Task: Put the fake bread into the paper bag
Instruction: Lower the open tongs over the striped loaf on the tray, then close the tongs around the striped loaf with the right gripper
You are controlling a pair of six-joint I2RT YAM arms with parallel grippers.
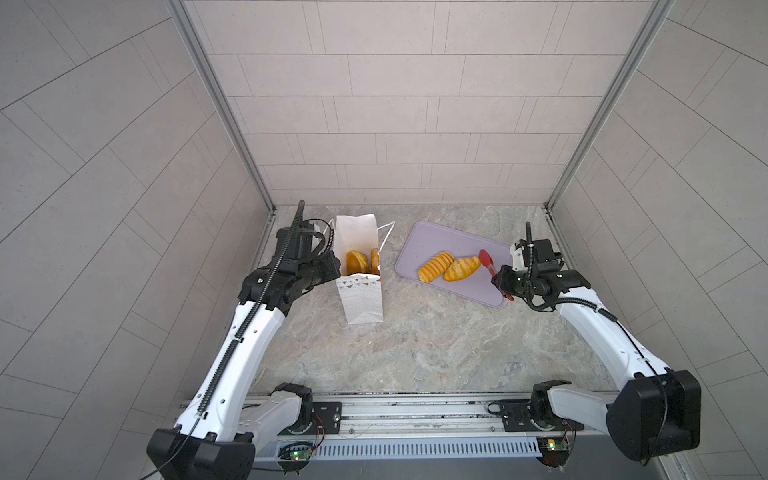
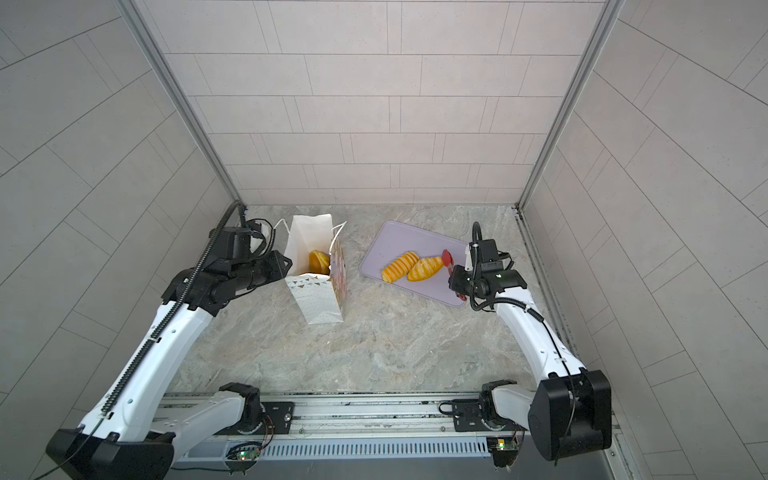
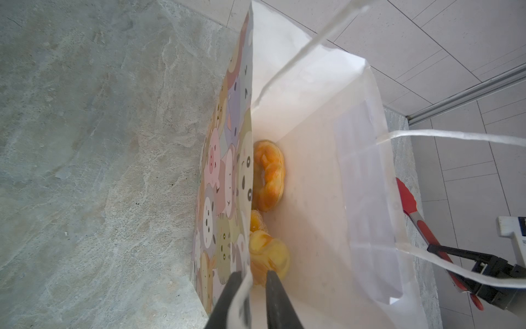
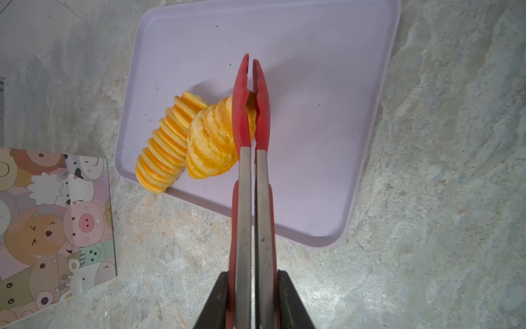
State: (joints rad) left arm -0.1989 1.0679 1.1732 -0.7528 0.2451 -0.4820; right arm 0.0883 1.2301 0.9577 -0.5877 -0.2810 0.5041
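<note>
The paper bag [image 1: 361, 303] [image 2: 318, 301] stands open at the left, with fake bread [image 1: 357, 261] [image 2: 319, 261] inside; the left wrist view shows a ring pastry [image 3: 269, 175] and a yellow one [image 3: 270, 253] at its bottom. My left gripper [image 3: 253, 280] [image 1: 336, 270] is shut on the bag's near rim. Two striped loaves [image 1: 435, 266] [image 1: 461, 268] [image 4: 168, 145] [image 4: 210, 142] lie on the lilac tray [image 1: 449, 237] [image 4: 313, 85]. My right gripper [image 4: 253, 273] [image 1: 500, 282] is shut on red-tipped tongs [image 4: 250, 114] [image 1: 487, 262], whose nearly closed tips hang over the right loaf's end.
The bag's string handles [image 3: 455, 136] hang loose across the left wrist view. Its cartoon-animal side [image 4: 51, 222] faces the tray. Tiled walls close in the marble tabletop [image 1: 415, 345] at the back and both sides.
</note>
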